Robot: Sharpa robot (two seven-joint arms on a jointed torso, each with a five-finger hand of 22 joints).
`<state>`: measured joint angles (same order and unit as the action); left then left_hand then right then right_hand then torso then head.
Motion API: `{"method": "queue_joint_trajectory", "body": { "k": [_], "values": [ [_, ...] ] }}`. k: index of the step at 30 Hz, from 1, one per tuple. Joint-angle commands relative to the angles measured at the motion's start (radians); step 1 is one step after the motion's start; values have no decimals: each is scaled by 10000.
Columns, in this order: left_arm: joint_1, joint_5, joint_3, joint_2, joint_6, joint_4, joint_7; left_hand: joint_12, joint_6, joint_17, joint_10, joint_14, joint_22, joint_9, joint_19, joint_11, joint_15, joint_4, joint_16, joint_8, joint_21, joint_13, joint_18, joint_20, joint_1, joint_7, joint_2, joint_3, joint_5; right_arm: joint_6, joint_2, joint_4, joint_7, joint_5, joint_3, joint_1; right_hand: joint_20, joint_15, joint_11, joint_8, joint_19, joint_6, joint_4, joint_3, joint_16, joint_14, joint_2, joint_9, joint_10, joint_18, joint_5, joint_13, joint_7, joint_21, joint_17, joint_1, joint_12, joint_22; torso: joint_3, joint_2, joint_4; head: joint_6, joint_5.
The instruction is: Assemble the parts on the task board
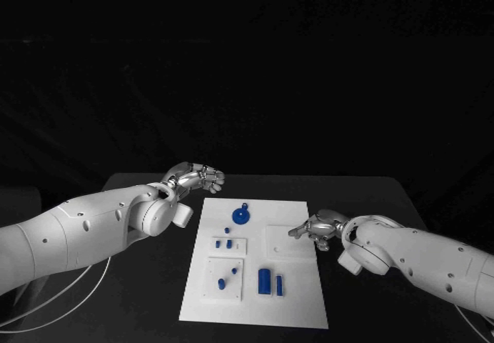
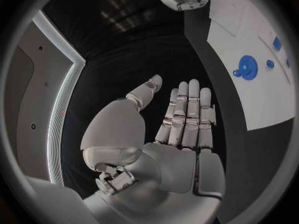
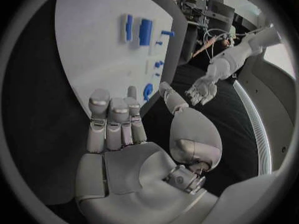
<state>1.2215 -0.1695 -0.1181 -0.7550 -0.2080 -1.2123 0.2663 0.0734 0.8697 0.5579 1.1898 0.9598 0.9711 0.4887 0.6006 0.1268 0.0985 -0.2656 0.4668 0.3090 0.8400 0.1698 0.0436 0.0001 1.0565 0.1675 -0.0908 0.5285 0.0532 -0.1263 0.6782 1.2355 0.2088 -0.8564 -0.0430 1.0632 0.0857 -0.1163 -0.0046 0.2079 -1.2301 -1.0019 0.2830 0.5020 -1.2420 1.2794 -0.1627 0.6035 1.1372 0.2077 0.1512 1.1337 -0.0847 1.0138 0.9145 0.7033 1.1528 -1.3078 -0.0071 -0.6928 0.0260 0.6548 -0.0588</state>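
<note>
Both hands, left hand [image 1: 195,176] and right hand [image 1: 317,230], flank the task board [image 1: 293,300], holding nothing.

Black table [image 1: 370,196], white task board [image 1: 293,304] flat at its middle, small blue parts [image 1: 265,280] on the board

A black table [image 1: 360,196] fills the lower half of the head view, its far edge running from about 9 to 3 o'clock. Behind it, from 10 through 2 o'clock, hangs a dark, faintly creased backdrop [image 1: 258,78], possibly cloth. In the left wrist view, a pale lit strip [image 2: 62,109] curves along 9 o'clock beside a grey panel [image 2: 28,114].
</note>
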Motion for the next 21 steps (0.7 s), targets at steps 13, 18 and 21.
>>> {"method": "queue_joint_trajectory", "body": {
  "k": [13,18,21],
  "values": [
    [94,964,54,1282,540,2835,590,-122,-455,-248,-748,-1229,-148,-124,-968,24,386,11,-1111,-146,-750,-255,-122,358,-237,-82,-80,-37,-43,-47,-1731,-4578,-4303,4552,977,365,-1361,1079,667,-149,3404,1004,70,-17,3488,-2892,735,161,-2497,14,281,-2668,-827,-3460,-1810,1475,-3334,1460,-73,964,162,-1768,58],
    [149,1508,71,1739,705,3610,865,-145,-1129,-535,-1833,-2169,-311,-230,-1822,38,557,-55,-1740,-458,-1325,-647,-432,571,-828,-279,-378,-676,-42,288,-2178,-5283,-4653,5130,1216,303,-2309,2402,1439,-312,5512,1639,-12,-141,6807,-4536,743,-36,-2735,-391,208,-6908,-839,-6083,-3735,1706,-7314,3099,-29,1108,166,-2049,7],
    [144,1902,78,1956,650,3852,1012,-116,-1591,-653,-2632,-2630,-381,-276,-2259,-80,574,-17,-2004,-644,-1608,-902,-436,719,-1239,-481,-486,-1027,-27,426,-2230,-5404,-4767,5264,1249,193,-2507,2627,1477,-363,6132,1809,54,-343,7550,-5056,820,-169,-2950,-530,190,-7706,-756,-6645,-4193,1620,-8057,3393,0,1173,158,-2159,-89]
  ]
}}
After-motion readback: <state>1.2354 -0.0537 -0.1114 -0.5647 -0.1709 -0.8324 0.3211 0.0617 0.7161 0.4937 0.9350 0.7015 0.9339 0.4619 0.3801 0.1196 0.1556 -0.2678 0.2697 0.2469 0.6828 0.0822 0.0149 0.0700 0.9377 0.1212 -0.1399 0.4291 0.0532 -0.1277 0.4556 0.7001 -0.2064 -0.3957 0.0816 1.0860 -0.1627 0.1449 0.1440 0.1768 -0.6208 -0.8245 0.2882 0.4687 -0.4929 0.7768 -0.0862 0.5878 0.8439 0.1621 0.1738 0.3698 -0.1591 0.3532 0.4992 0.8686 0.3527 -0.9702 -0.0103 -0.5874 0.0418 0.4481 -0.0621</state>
